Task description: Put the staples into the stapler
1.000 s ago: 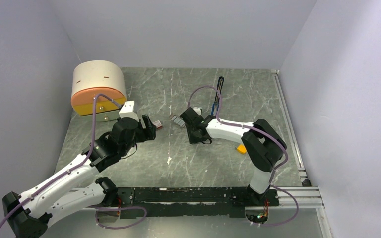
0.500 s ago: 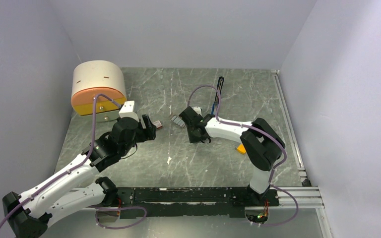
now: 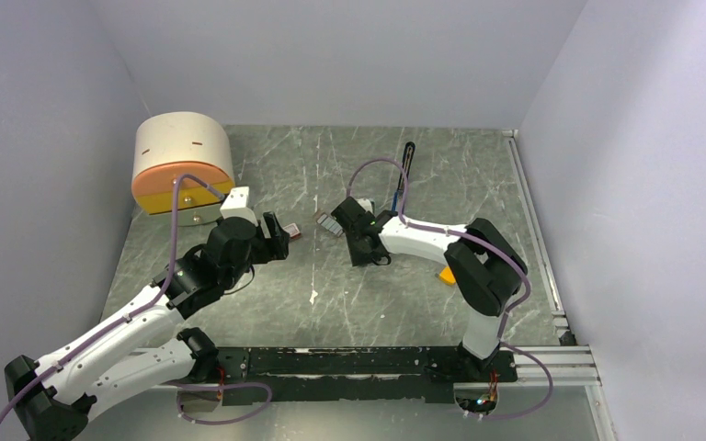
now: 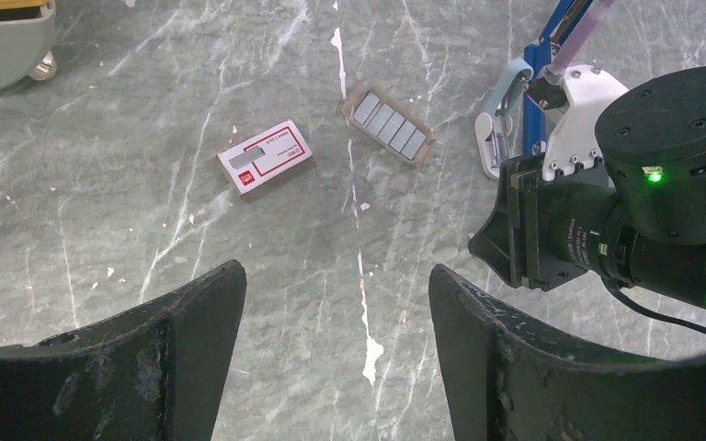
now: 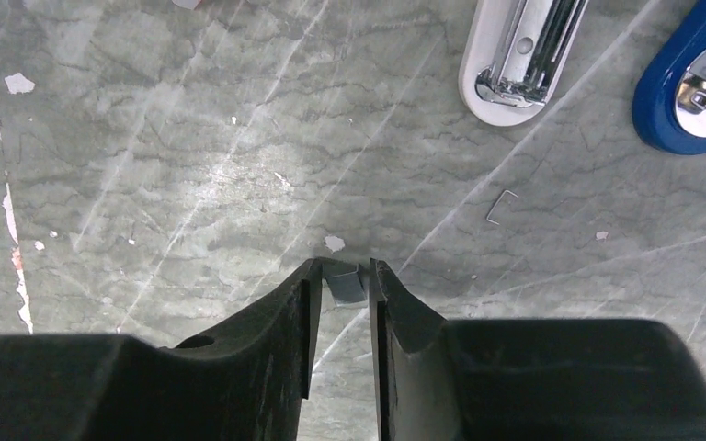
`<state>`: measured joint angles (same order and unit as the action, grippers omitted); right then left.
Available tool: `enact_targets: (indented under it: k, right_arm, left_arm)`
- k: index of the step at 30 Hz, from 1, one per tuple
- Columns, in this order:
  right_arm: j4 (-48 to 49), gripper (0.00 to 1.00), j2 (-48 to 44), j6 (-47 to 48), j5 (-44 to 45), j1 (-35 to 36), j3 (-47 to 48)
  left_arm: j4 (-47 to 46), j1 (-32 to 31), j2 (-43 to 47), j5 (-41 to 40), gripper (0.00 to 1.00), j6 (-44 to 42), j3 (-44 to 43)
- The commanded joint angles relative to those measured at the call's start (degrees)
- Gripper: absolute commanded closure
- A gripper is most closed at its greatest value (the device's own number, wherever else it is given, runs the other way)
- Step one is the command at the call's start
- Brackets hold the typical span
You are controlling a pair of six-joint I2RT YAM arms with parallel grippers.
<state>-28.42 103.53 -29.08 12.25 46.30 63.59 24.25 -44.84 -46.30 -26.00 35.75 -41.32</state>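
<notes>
Staples (image 5: 345, 286) are between the right hand's part-open fingers near the stapler (image 5: 689, 92), apparently for loading, while the left hand (image 4: 335, 280) is held spread, empty.

Items counted on or just above the desk (image 3: 331, 303): one blue stapler (image 5: 671, 101), one tray of staples (image 4: 389, 124), one separate staple strip (image 5: 343, 283), one loose staple (image 5: 503, 206), one red-and-white box (image 4: 265, 158), one pale-blue piece (image 4: 492, 129), one orange block (image 3: 447, 274), and one round cream-and-orange container (image 3: 182, 161) at the far-left corner.
</notes>
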Motion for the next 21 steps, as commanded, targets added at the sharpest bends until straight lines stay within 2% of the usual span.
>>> enact_targets:
  k: [1,10,21]
  right_arm:
    - [-0.47,0.71,1.58,0.92,-0.66,-0.07,1.27]
    - [-0.19,0.68,2.12,4.83,-0.58,-0.07,1.62]
    - [-0.3,0.77,2.2,6.05,-0.98,-0.12,1.26]
  left_arm:
    - [-0.65,-0.16,0.07,-1.76,0.22,-0.44,-0.6]
    - [-0.53,-0.16,0.3,-1.83,0.22,-0.34,-0.51]
    - [-0.56,-0.16,0.29,-1.82,0.22,-0.23,-0.33]
